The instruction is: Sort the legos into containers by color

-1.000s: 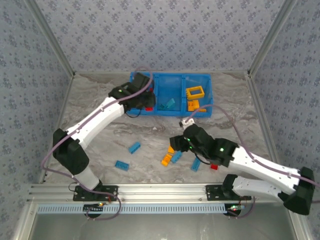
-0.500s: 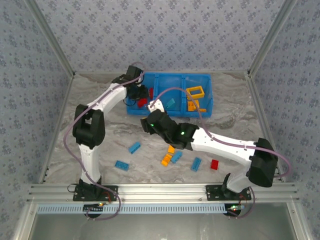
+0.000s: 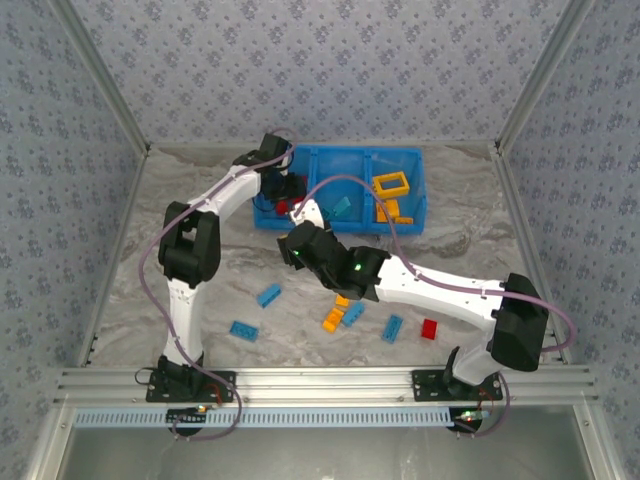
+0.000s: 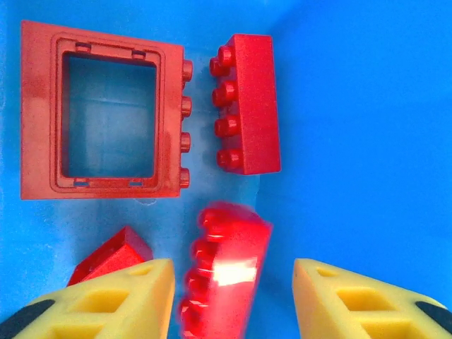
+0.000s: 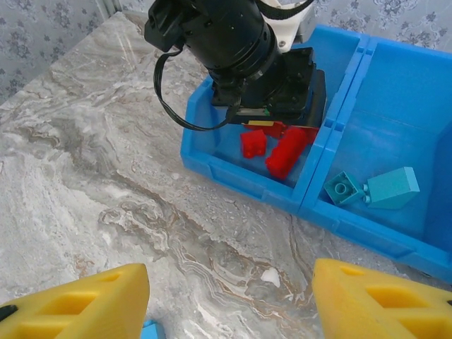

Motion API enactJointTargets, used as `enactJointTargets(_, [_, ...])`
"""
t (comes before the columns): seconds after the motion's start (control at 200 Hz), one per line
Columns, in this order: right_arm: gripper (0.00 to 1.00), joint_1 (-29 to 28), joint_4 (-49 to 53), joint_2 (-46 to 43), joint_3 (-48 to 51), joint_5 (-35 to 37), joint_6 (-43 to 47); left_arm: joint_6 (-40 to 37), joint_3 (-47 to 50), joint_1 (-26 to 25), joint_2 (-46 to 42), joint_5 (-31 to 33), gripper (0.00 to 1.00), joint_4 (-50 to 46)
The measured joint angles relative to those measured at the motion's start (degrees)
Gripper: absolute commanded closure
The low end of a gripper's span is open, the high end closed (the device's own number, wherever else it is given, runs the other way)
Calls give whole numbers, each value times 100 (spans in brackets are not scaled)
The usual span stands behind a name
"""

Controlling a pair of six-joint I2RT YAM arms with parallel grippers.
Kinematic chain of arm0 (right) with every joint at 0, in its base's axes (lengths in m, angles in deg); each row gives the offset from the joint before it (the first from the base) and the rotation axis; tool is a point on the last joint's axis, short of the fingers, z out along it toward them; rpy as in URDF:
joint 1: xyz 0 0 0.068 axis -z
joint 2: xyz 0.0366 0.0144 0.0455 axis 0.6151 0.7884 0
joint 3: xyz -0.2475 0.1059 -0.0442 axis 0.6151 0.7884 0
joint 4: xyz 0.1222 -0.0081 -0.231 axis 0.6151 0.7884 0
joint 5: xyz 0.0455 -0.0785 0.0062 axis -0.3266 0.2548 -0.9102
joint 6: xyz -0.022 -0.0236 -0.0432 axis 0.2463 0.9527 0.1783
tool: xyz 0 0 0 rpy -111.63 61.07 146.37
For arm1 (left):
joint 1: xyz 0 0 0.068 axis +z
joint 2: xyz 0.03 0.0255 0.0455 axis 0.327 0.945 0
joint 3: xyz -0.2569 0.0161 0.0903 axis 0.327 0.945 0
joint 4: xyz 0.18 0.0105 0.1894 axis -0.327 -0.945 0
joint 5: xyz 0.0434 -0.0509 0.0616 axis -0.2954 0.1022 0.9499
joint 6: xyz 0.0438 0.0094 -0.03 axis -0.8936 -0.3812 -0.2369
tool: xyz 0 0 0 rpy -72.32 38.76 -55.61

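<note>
Red, glossy hard plastic: the red brick [image 4: 222,272] lies tilted in the left compartment of the blue tray [image 5: 233,180], among a red frame [image 4: 99,116], a second red brick [image 4: 247,106] and a small red piece [image 4: 109,254]. The tray sits at the far edge of the surface [image 3: 200,230].

Such bricks look light, rigid and slick, so they would likely skid if pinched on the studs. The flat long sides are the better hold, and one bar would serve for a frame.

Directly over the red brick, the left gripper [image 4: 232,282] stands open, its jaws wider than the brick with a clear gap on one side — it seems no longer held. The right gripper [image 5: 229,296] is spread wide with nothing between its fingers, hovering over bare surface just in front of the tray's left compartment. Toward the near edge lie the loose bricks [image 3: 331,321] — blue, orange and one red — not yet sorted.
</note>
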Motion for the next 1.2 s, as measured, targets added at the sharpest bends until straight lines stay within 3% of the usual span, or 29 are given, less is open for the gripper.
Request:
enactJointTargets(0.205, [35,0,70,-66,57,22,-31,31,101,0,-101,-2,47,-9])
enactJointTargets(0.4, [35,44,291,-382,166,87,-79,107,389,-2,-898,66,47,-33])
enactJointTargets(0.6, [35,136,629,-774,282,225,-345,175,1016,-131,-2448,262,45,83])
enactJointTargets(0.834, [36,175,1163,-1134,817,278,-999,164,2247,-710,-4540,350,42,149])
enactJointTargets(0.959, [35,225,1438,-1145,951,269,-1427,133,2872,-927,-5495,372,36,0])
enactJointTargets(1.199, [35,667,2015,-704,994,-256,-2457,90,4159,-1639,-7184,236,36,-168])
